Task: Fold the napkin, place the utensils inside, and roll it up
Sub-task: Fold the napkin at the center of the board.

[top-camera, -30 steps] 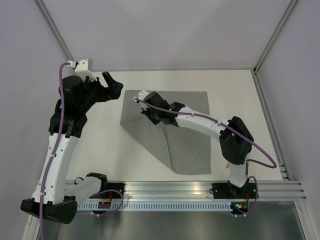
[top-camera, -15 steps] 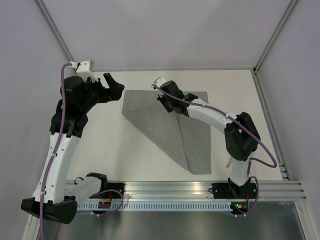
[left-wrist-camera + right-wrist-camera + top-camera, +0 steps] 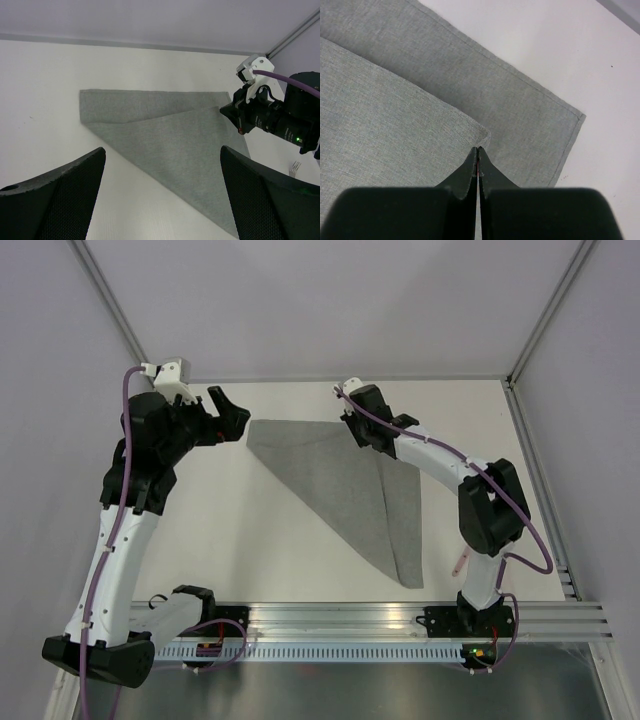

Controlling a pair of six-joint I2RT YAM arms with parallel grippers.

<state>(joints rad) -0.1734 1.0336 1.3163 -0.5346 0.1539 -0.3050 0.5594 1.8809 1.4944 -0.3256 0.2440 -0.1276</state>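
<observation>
We see the napkin [image 3: 340,485] in the middle of the top view, lying on the white table [image 3: 250,530]. It is folded along a diagonal into a triangle. The folded edge runs from upper left to lower right, and the straight edges run along the top and down the right side. The upper layer falls a little short of the lower one, so a strip of the lower layer shows along the top.

The right gripper [image 3: 365,438] is at the upper centre of that view, over the napkin's upper right part. In the right wrist view its jaws are pressed together, with the tip of the upper layer's corner caught between them. The lower layer's own corner lies just beyond, toward the right of that frame.

The left gripper [image 3: 232,412] hangs at the upper left, just beside the napkin's upper left corner and apart from it. Its jaws are spread wide with nothing between them.

The fork [image 3: 460,562] lies at the lower right, beside the napkin's right edge and apart from it. Its pink handle shows in the top view, and its tines sit at the right edge of the left wrist view.
</observation>
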